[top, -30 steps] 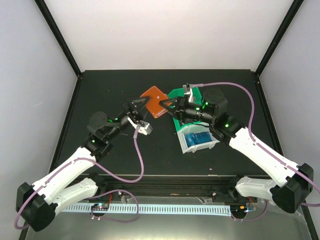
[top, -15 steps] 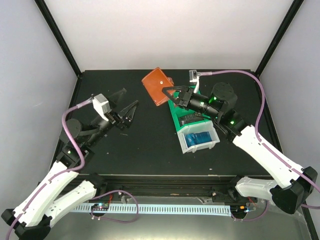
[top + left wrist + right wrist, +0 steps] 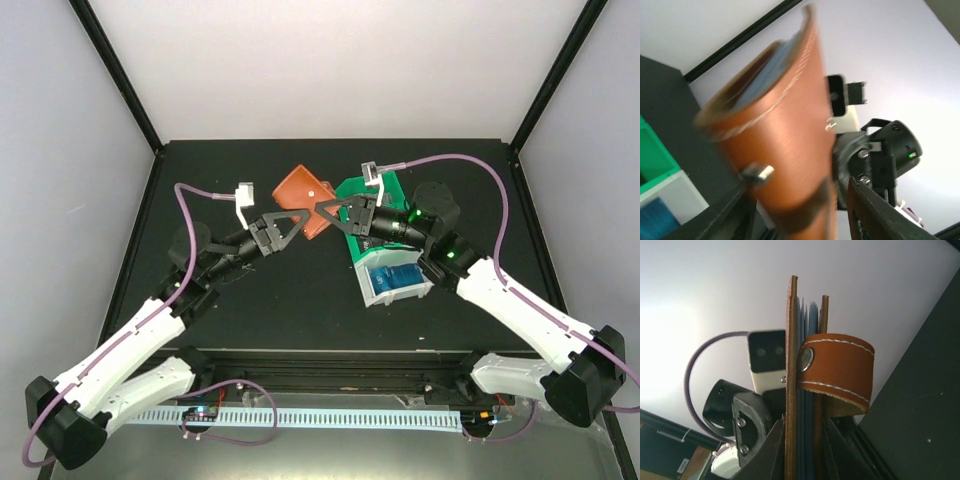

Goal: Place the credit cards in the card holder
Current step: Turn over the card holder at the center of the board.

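**Operator:** State of the right claw?

**Technician:** The right claw (image 3: 328, 207) is closed on the brown leather card holder with a snap strap (image 3: 305, 190). It pinches the holder's right edge and, by judgement, holds it edge-up above the black table top (image 3: 200, 170), toward the far middle.

**Operator:** And the left claw?

**Technician:** The left claw (image 3: 290, 225) is at the holder's near-left edge. Its wrist view shows the blurred holder between its fingers (image 3: 875, 215). The jaws stand apart, but whether they press the leather cannot be told.

**Operator:** Task progress?

**Technician:** Partly done, by judgement. The right wrist view shows thin blue card edges (image 3: 807, 320) stacked between the two leather covers, with the strap (image 3: 840, 370) looped across them. To the right of the holder lies the green-and-white divided plastic tray (image 3: 363, 290). Its near white compartment holds blue credit cards (image 3: 397, 277), and these are left to load. Their number cannot be told.

**Operator:** Any markings?

**Technician:** None readable. The strap shows only white stitching and a metal snap (image 3: 806, 359). No brand or print is legible on the cards, holder or tray.
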Robot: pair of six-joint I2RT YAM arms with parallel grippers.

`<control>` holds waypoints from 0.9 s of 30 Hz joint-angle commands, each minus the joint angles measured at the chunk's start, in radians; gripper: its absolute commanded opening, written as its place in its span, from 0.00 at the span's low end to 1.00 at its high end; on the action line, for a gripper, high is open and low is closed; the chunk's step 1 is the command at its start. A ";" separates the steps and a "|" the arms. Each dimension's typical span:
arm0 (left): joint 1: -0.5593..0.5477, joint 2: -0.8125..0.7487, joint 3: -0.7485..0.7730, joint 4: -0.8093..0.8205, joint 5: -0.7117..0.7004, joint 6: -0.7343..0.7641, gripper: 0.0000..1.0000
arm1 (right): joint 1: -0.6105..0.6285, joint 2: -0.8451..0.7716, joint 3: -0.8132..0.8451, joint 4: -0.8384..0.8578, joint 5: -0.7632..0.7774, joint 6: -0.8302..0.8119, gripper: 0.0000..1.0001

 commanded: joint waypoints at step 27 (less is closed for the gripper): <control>0.005 -0.185 -0.092 -0.396 0.325 0.940 0.02 | 0.019 -0.078 -0.061 -0.482 0.082 -0.413 0.70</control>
